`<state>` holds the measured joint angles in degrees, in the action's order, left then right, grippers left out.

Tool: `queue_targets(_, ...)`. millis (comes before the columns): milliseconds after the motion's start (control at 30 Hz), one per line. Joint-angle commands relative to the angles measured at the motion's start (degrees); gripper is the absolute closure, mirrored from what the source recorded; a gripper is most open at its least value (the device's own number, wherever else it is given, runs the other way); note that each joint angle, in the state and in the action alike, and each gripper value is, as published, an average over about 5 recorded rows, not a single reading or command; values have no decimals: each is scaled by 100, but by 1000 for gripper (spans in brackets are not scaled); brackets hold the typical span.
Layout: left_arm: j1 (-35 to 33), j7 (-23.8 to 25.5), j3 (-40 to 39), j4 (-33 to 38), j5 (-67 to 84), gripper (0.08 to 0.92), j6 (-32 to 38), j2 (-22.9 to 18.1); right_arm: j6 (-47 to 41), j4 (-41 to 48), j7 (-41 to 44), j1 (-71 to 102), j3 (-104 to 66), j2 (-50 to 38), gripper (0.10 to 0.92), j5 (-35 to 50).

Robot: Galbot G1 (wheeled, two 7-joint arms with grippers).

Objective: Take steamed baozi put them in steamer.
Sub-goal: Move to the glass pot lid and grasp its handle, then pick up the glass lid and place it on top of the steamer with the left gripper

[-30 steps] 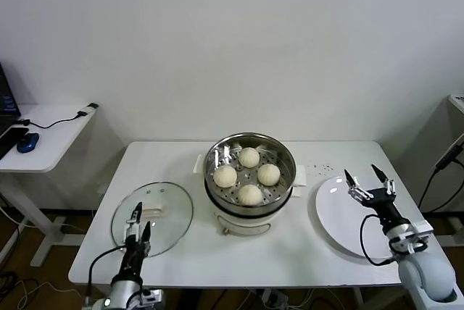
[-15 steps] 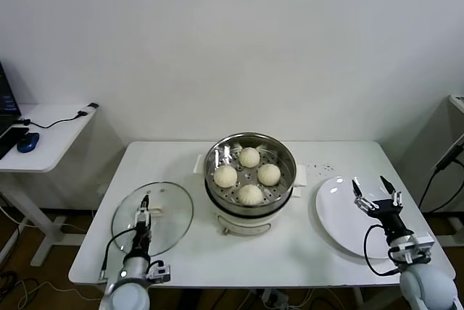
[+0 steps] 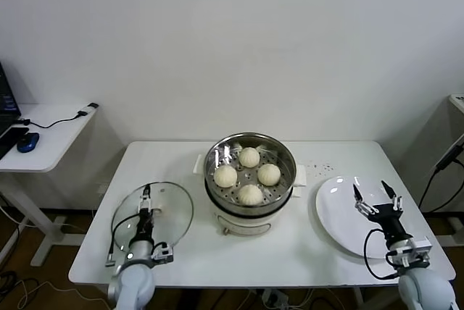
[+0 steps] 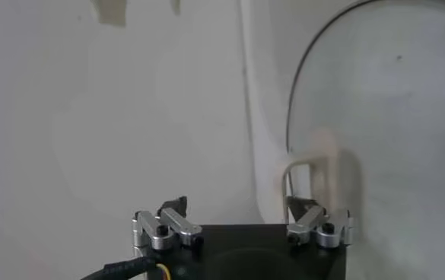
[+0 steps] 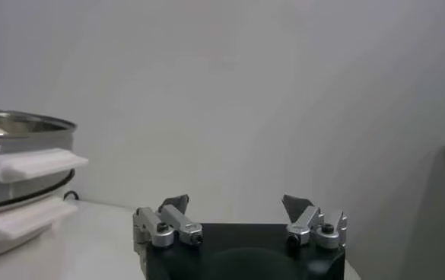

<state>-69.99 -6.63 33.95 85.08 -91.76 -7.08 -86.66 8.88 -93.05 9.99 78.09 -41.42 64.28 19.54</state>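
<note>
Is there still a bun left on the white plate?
No. The white plate is bare, and all four steamed baozi sit in the steamer.

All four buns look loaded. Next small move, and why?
Probably lower the left gripper onto the glass lid handle to cover the steamer. All four baozi sit inside it, the plate is bare, and the right gripper is open and holds nothing.

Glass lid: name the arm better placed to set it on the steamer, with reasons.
Left, probably. The left gripper hangs right over the glass lid, by its white handle, jaws open in the left wrist view. The right gripper is over the white plate, beyond the steamer.
</note>
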Motion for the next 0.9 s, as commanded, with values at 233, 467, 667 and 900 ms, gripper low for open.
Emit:
queue_targets(233,236,-8,-21,-314,262,347,-11,90,64,137,85,-13,-15,199,203,-263)
queue_targets(467,189,-32,-10,-194,533,546,-12,162,83,178,101,-37,-27,227,203,-293)
queue_targets(667,8,-20,1,265,785,719,-20,318,107,228,126,-82,-52,243,203,-305)
queue_targets(900,-494,180,6,1389,1265,853,-234,642,124,307,158,-148,-42,205,203,-318)
